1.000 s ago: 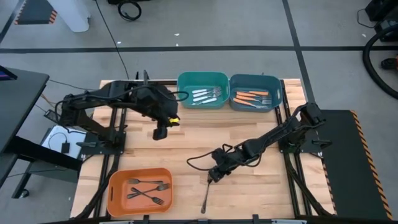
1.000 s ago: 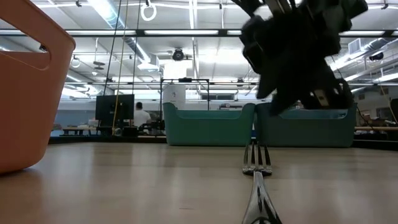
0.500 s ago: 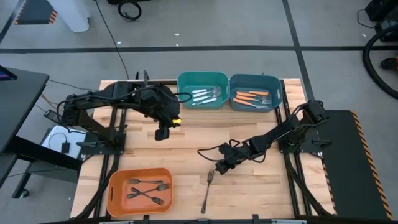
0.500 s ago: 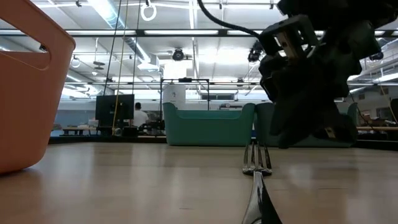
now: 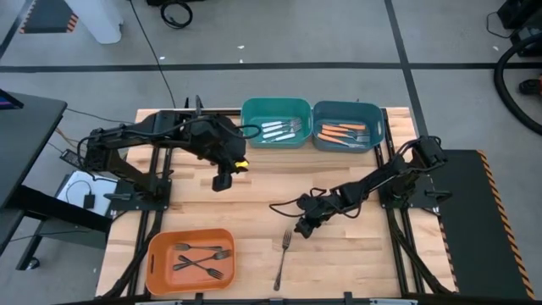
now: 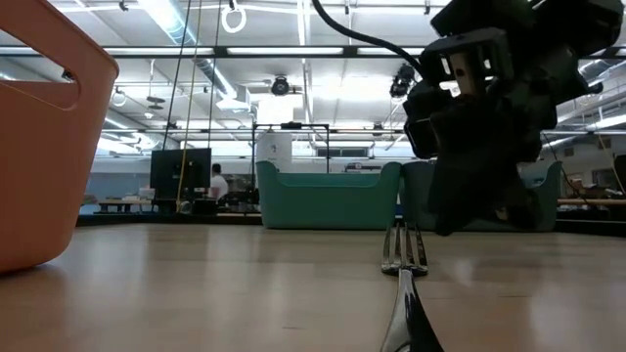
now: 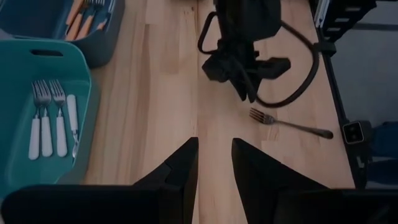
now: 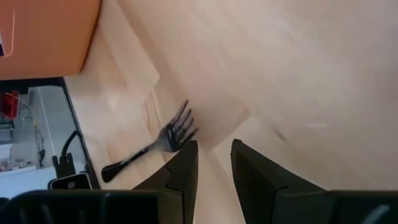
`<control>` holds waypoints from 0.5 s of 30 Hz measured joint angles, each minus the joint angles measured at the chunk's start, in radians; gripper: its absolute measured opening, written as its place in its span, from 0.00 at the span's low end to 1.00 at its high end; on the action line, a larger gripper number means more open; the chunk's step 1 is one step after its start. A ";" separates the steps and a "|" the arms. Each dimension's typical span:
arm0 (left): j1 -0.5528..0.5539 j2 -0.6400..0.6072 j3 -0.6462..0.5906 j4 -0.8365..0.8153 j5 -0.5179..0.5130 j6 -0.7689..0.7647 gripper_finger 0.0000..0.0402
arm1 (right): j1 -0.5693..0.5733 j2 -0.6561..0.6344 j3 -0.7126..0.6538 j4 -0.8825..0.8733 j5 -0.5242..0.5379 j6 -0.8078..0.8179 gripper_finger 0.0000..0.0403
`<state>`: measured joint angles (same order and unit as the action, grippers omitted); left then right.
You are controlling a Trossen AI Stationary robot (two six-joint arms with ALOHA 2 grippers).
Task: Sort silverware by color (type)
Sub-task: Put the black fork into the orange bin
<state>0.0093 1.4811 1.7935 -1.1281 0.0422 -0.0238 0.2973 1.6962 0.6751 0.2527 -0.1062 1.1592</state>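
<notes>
R gripper point(image 5: 303, 229), fingers narrowly apart & empty, hovers just beside dark fork point(image 5: 282, 257) near table's point(image 5: 356, 263) front edge.

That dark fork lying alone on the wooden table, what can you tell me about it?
The slim all-dark fork looks like metal or dark plastic, with several short tines and a thin handle that widens slightly at its end. It lies flat on the bare wooden table, near the front edge, tines pointing toward the far bins. Nothing grips it: the right gripper hovers just beyond its tines, fingers slightly apart and empty. An orange plastic bin holding similar dark forks stands to its left, apart from it.
</notes>
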 joint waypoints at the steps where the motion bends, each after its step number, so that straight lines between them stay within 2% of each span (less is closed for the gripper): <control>1: 0.000 0.000 0.000 0.006 0.000 0.000 0.26 | -0.003 0.000 0.000 0.001 0.000 -0.003 0.25; 11: 0.000 0.000 0.000 0.017 0.000 0.000 0.26 | -0.006 0.004 0.000 0.056 0.037 -0.006 0.25; 15: 0.000 0.000 0.000 0.017 0.000 0.000 0.26 | -0.005 0.004 0.001 0.082 0.135 0.022 0.25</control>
<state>0.0093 1.4807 1.7935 -1.1107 0.0425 -0.0238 0.2927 1.7003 0.6758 0.3347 0.0283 1.1812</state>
